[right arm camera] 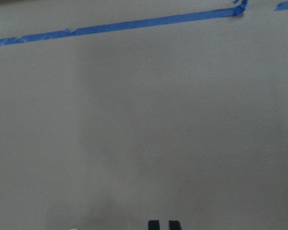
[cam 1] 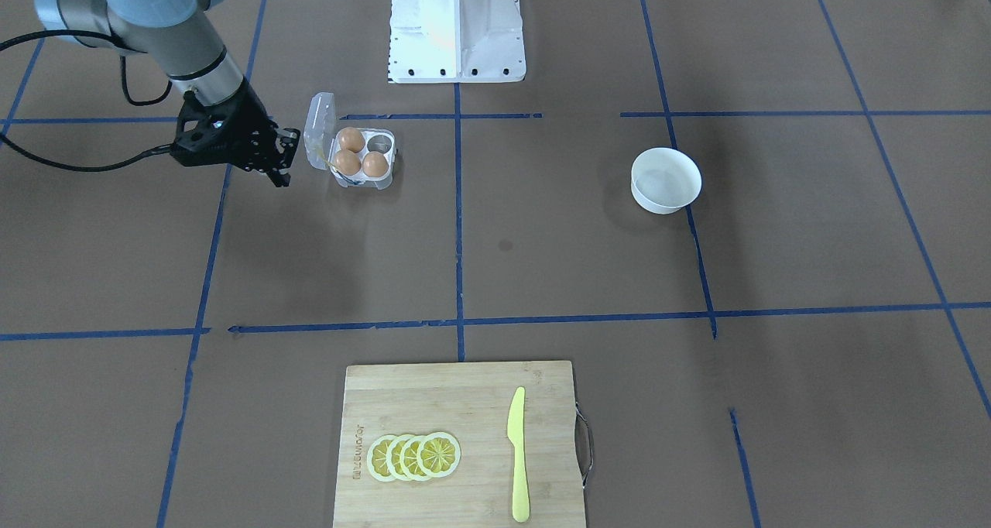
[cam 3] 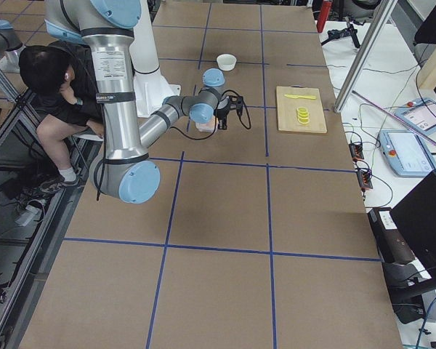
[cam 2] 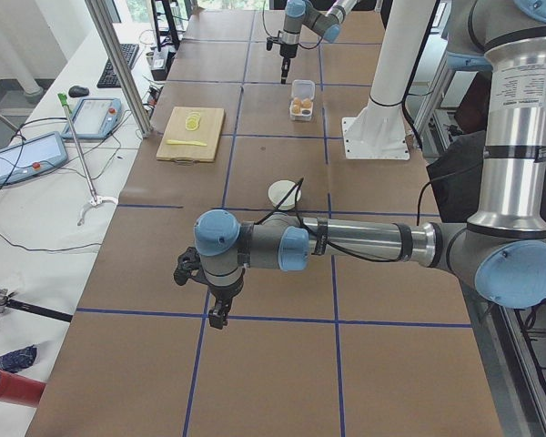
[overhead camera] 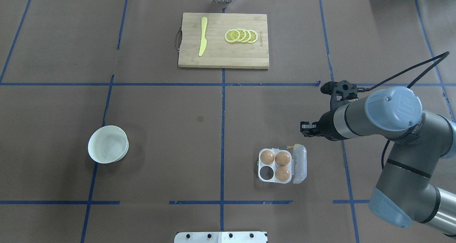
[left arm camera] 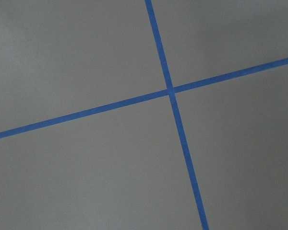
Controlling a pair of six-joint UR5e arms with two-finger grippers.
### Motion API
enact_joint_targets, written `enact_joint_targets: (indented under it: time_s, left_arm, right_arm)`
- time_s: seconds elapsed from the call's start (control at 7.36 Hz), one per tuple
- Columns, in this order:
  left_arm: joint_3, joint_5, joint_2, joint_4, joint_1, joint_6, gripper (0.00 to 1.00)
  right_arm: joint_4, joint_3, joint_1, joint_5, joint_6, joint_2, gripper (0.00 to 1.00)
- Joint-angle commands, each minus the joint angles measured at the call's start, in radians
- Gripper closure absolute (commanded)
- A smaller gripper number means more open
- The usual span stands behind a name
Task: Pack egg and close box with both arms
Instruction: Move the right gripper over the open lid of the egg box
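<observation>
The box (cam 1: 389, 173) (overhead camera: 259, 166) lies open on the brown table, with its clear lid (cam 1: 320, 125) (overhead camera: 300, 163) tipped up on the side facing my right gripper. Three orange-brown eggs (cam 1: 351, 138) (overhead camera: 282, 158) fill three cups, and the fourth cup (overhead camera: 266, 172) holds nothing. My right gripper (cam 1: 282, 173) (overhead camera: 303, 127) (right arm camera: 163, 224) hovers just beside the lid with nothing in it. Its fingertips sit close together, shut. My left gripper (cam 2: 217, 319) hangs over the table far from the box, and I cannot tell whether it is open.
A white bowl (cam 1: 666, 180) (overhead camera: 108, 144) stands on the other half of the table. A wooden cutting board (overhead camera: 223, 54) carries lemon slices (overhead camera: 241, 36) and a yellow knife (overhead camera: 203, 36). The white base block (cam 1: 457, 25) is behind the box. A person (cam 3: 43, 80) sits beside the robot.
</observation>
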Motion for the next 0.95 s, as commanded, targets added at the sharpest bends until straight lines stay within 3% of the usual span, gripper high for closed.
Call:
enact_joint_targets:
  time_s: [0.0,0.54,0.82]
  left_arm:
    - [-0.001,-0.008,-0.001,0.0,0.001,0.0,0.0]
    - [-0.001,-0.014,-0.001,-0.001,0.001,0.0,0.0]
    - [-0.001,-0.014,-0.001,-0.003,0.001,0.0,0.0]
  right_arm:
    - [-0.001,0.015,-0.059,-0.04,0.076,0.065,0.8]
    - [-0.001,0.013,-0.073,-0.063,0.078,0.075,0.78]
    - [-0.01,0.042,-0.068,-0.054,0.103,0.143,0.78]
